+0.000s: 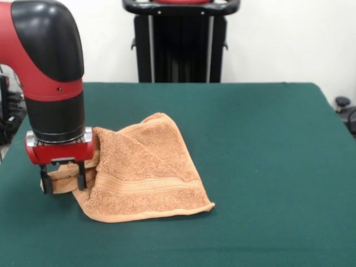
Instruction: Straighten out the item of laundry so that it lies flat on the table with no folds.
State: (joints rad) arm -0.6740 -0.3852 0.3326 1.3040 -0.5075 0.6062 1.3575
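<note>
Table point(267, 167) with a dark green top fills most of the front view. Standing over its left part, the red and black arm point(47, 61) points straight down, wrist vertical. Beneath it lies the towel point(147, 175), orange-tan, crumpled and folded over itself, one corner spread toward the picture's bottom right. The gripper point(63, 179) reaches the towel's left edge, its two dark fingers point(82, 175) fully open with a fold of cloth between them.
</note>
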